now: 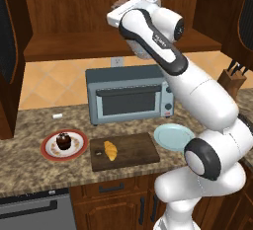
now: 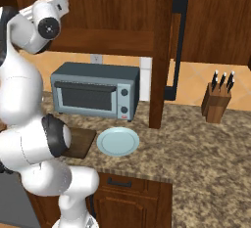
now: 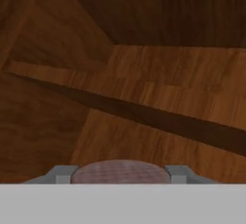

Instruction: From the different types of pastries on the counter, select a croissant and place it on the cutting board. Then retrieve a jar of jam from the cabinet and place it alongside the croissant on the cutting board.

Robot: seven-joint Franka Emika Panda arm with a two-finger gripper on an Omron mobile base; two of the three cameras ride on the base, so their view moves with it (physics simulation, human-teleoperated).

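Note:
My gripper (image 3: 119, 176) is raised inside the dark wooden cabinet (image 1: 74, 44). It is shut on the jar of jam (image 3: 120, 168), whose round mauve-brown lid sits between the two fingertips (image 3: 62, 174); the jar's body is hidden. Ahead of the hand lie the cabinet's wooden shelf (image 3: 182, 74) and inner walls. Down on the granite counter (image 1: 29, 170), the golden croissant (image 1: 110, 150) lies on the left part of the dark cutting board (image 1: 133, 151). The dark chocolate cake (image 1: 63, 140) stands on its round plate (image 1: 49, 147) left of the board.
A grey toaster oven (image 1: 128, 95) stands behind the board, under the cabinet. An empty pale blue plate (image 1: 173, 136) lies right of the board. A knife block (image 2: 217, 102) stands far right. An open cabinet door (image 2: 166, 51) hangs right of the oven.

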